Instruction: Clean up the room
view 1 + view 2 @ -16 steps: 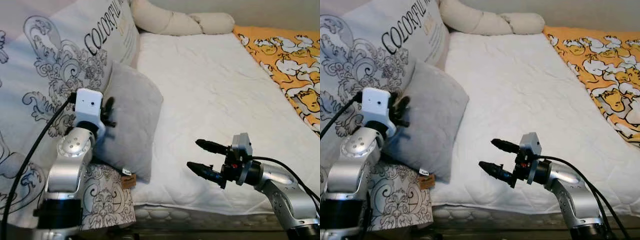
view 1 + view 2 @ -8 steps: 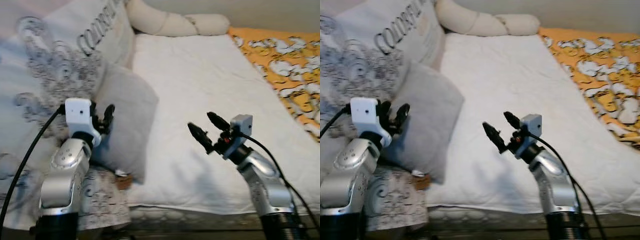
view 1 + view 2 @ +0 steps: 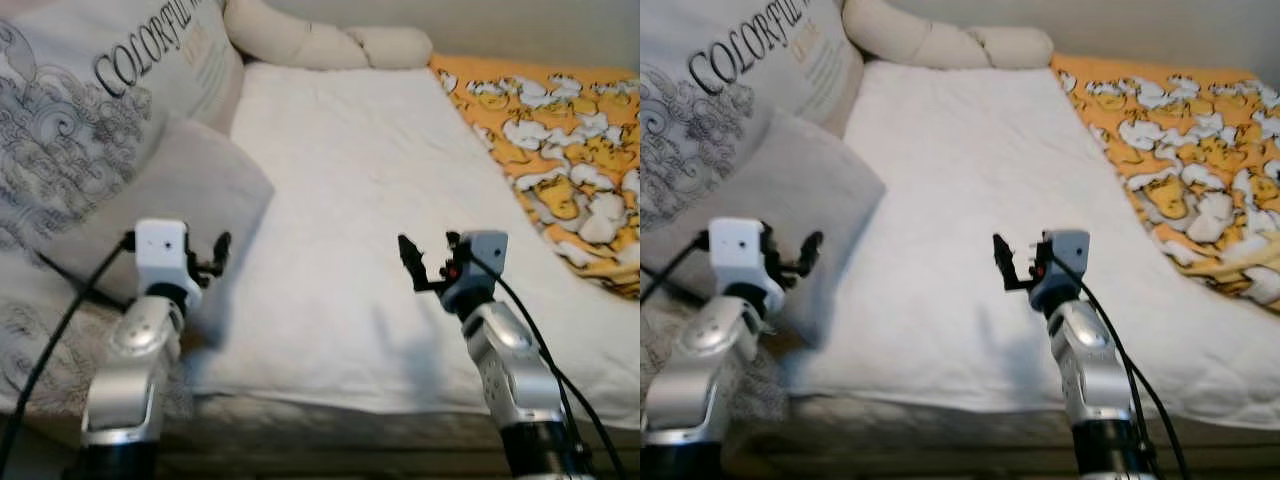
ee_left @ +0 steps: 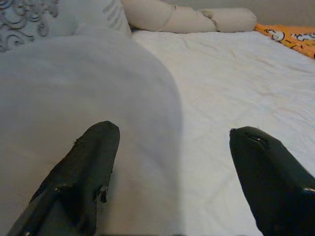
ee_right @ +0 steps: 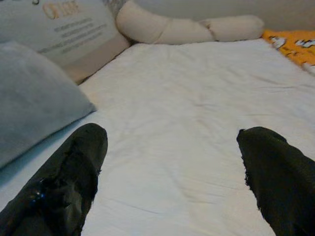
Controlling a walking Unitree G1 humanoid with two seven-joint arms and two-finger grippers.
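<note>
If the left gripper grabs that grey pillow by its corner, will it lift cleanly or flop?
The grey pillow looks soft and plump, so it will probably sag. It seems light, and its cloth should pinch easily between the left gripper's open fingers. It leans on the printed cushion, which may shift.

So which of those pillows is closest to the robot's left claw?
The plain grey pillow, right in front of the left gripper. The big printed pillow lies behind it, and the long cream one at the bed's far end.
</note>
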